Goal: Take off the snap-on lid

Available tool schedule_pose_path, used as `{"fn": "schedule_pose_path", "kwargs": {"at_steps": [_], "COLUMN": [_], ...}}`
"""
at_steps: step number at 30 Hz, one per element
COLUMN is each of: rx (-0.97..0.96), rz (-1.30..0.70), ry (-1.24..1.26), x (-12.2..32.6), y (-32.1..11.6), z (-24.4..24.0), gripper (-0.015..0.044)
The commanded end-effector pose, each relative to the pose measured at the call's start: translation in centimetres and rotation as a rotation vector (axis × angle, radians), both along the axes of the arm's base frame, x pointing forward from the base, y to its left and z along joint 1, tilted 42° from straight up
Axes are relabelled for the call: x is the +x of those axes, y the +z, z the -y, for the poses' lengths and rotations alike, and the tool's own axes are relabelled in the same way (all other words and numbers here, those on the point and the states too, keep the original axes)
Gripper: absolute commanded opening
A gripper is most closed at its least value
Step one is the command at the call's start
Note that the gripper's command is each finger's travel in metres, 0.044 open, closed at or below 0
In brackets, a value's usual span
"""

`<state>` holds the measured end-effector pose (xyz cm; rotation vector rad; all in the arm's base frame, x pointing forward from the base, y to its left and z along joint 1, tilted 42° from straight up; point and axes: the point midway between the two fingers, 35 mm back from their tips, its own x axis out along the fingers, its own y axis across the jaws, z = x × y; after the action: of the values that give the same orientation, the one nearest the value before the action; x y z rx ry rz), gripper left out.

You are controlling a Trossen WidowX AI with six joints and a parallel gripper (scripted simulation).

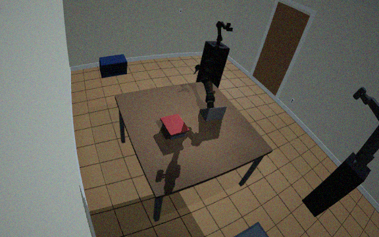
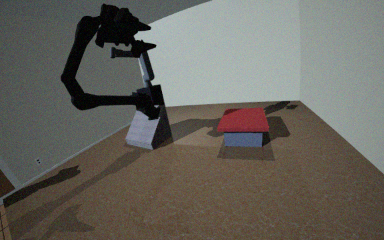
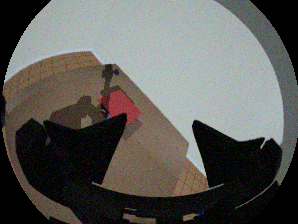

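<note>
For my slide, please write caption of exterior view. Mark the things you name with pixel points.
Gripper (image 2: 153,37) open above the table (image 2: 185,190), red lid (image 2: 245,120) still on the blue box (image 2: 243,139).
</note>
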<state>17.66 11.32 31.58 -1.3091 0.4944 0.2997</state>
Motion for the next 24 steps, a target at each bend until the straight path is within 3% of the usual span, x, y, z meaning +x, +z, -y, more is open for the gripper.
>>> {"fn": "schedule_pose_path", "kwargs": {"at_steps": [1,7,24], "rx": [0.014,0.428,1.186], "rz": [0.001,0.052,0.279], "ry": [-0.012,-0.373,-1.012], "x": [0.1,4.6,10.8], "y": [-0.2,-6.8,-21.4], "z": [-0.2,-4.1,-2.6], "gripper": [0.0374,0.0235,0.0235]}}
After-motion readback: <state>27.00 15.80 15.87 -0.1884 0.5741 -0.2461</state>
